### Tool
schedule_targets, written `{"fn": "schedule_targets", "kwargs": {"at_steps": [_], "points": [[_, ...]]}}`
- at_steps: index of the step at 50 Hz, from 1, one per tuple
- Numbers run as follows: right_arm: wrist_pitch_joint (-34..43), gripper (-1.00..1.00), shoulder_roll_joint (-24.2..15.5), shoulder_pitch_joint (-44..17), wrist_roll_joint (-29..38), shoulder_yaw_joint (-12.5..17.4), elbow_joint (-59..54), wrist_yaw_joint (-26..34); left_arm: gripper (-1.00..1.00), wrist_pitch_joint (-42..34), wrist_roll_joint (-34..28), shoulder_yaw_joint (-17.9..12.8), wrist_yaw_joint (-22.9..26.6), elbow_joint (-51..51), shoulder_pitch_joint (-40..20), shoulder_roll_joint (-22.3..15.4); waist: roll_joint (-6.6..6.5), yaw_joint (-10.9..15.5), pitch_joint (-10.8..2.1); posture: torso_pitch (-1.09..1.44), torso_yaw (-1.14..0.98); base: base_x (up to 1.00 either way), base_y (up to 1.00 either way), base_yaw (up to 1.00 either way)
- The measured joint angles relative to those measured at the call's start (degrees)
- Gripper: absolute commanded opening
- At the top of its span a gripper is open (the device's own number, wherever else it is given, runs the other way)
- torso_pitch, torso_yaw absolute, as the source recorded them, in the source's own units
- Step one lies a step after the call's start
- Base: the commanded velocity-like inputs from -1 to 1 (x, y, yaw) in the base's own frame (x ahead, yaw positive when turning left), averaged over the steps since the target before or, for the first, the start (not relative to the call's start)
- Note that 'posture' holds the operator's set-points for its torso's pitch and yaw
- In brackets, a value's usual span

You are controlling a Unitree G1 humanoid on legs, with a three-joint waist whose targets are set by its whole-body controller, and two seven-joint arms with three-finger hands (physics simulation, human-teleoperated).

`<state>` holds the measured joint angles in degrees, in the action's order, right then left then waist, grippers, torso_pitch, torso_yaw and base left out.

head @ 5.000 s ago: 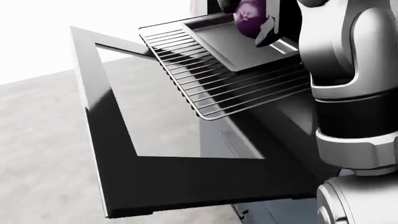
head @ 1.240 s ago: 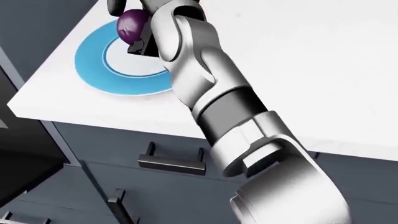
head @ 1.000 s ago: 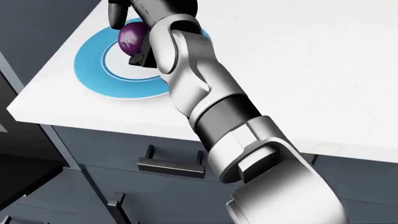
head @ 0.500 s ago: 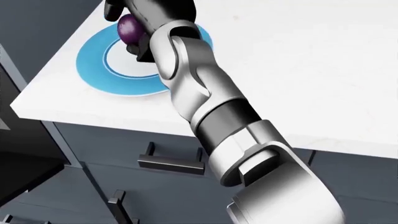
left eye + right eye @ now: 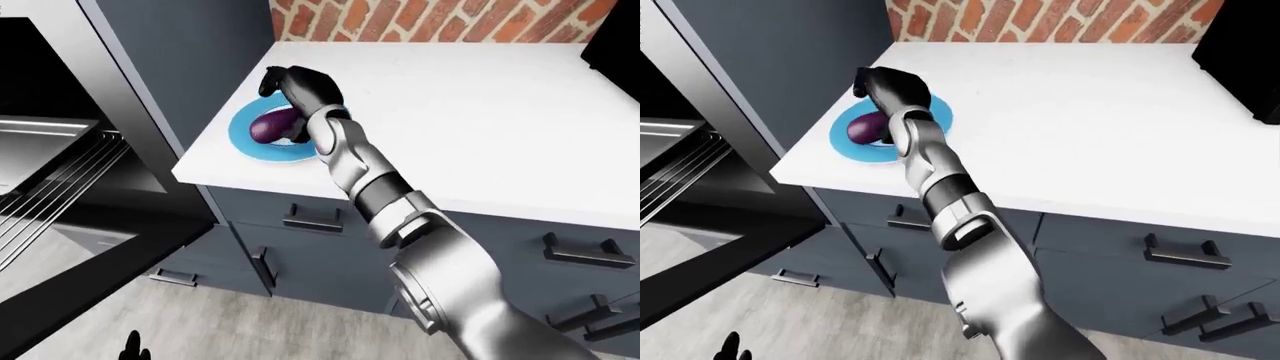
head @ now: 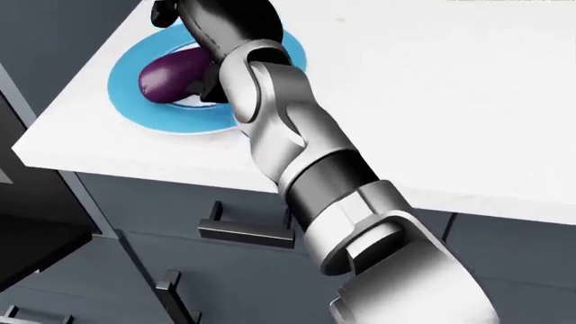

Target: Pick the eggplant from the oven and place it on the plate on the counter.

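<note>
The purple eggplant lies on its side on the blue plate, near the left corner of the white counter. My right hand hovers over the eggplant's right end. Its black fingers are spread and stand about the eggplant without closing on it. The right arm runs up from the bottom right of the head view and hides the plate's right side. In the left-eye view the eggplant shows on the plate just left of the hand. A small dark shape at the bottom edge may be my left hand.
The open oven stands at the left with its wire rack pulled out and its door lowered. Dark drawers with handles sit under the counter. A brick wall backs the counter. A black appliance stands at the top right.
The eggplant has left my right hand's grip and now lies flat on the plate; the fingers have opened. Five seconds ago the view faced the oven, so the camera has turned.
</note>
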<state>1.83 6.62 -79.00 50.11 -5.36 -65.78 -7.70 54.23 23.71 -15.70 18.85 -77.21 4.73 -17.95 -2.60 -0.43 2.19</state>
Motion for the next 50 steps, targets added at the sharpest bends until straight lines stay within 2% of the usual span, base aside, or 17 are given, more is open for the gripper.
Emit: {"fn": "schedule_targets", "kwargs": {"at_steps": [7,12,18,19,21,23,24,29,35,39,44,47,50], "points": [[0.65,-0.04,-1.36,-1.15,-0.06,0.19,2.82,1.88,1.0,-0.4,-0.41,0.28,-0.51,0.44,-0.38,-0.03,0.14,0.02,-0.18,0.0,0.0,0.0,0.0,0.0],[2.36,0.01,-2.81,-0.96,0.09,0.39,8.05,5.58,1.0,-0.73,-0.64,0.35,-0.78,0.84,-0.57,-0.1,0.29,0.04,0.05,0.0,0.0,0.0,0.0,0.0],[6.42,0.13,-5.27,4.05,0.66,0.86,26.87,13.91,1.0,-1.75,-1.34,0.79,-1.77,2.19,-0.57,-0.33,0.72,0.24,0.3,0.0,0.0,0.0,0.0,0.0],[7.21,0.27,-5.69,4.89,0.83,0.98,30.13,15.46,1.0,-1.94,-1.47,0.83,-1.91,2.52,-0.52,-0.32,0.78,0.28,0.31,0.0,0.0,0.0,0.0,0.0],[9.25,0.38,-6.84,7.22,0.75,1.8,38.5,18.95,1.0,-2.28,-1.73,0.88,-2.18,3.41,-0.4,-0.29,1.0,0.45,0.4,0.0,0.0,0.0,0.0,0.0],[11.08,0.72,-8.26,8.86,0.57,2.56,45.55,21.67,1.0,-2.68,-1.92,0.81,-2.45,4.02,-0.13,-0.3,1.2,0.47,0.4,0.0,0.0,0.0,0.0,0.0],[11.88,1.0,-9.1,9.73,0.45,3.01,48.63,22.89,1.0,-2.98,-2.03,0.8,-2.62,4.34,-0.03,-0.33,1.3,0.51,0.34,0.0,0.0,0.0,0.0,0.0],[17.27,1.0,-13.3,15.06,-1.14,5.73,63.92,28.95,1.0,-5.4,-2.12,0.01,-3.65,7.31,0.52,-0.85,1.79,0.55,0.29,0.0,0.0,0.0,0.0,0.0],[23.78,1.0,-18.2,23.78,-2.83,8.37,82.89,35.68,1.0,-9.75,-1.13,-2.37,-4.79,10.62,0.53,-2.51,1.97,0.62,0.41,0.0,0.0,0.0,0.0,0.0],[28.15,1.0,-22.54,29.98,-4.37,12.15,95.27,39.43,1.0,-12.47,-0.03,-4.34,-5.19,12.32,0.83,-3.74,2.08,0.78,0.33,0.0,0.0,0.0,0.0,0.0],[30.79,1.0,-26.21,42.84,-8.78,18.15,108.55,40.43,1.0,-14.38,0.56,-5.47,-5.21,14.01,1.7,-3.97,2.3,0.83,0.13,0.0,0.0,0.0,0.0,0.0],[31.76,1.0,-28.36,49.42,-14.02,23.52,111.89,39.31,1.0,-15.22,-0.02,-5.73,-5.34,14.6,1.63,-3.82,2.41,0.81,0.22,0.0,0.0,0.0,0.0,0.0],[33.62,1.0,-30.98,54.44,-20.91,30.99,114.66,37.25,1.0,-15.55,-0.38,-6.13,-5.68,13.86,0.9,-3.89,2.63,0.85,0.18,0.0,0.0,0.0,0.0,0.0]]}}
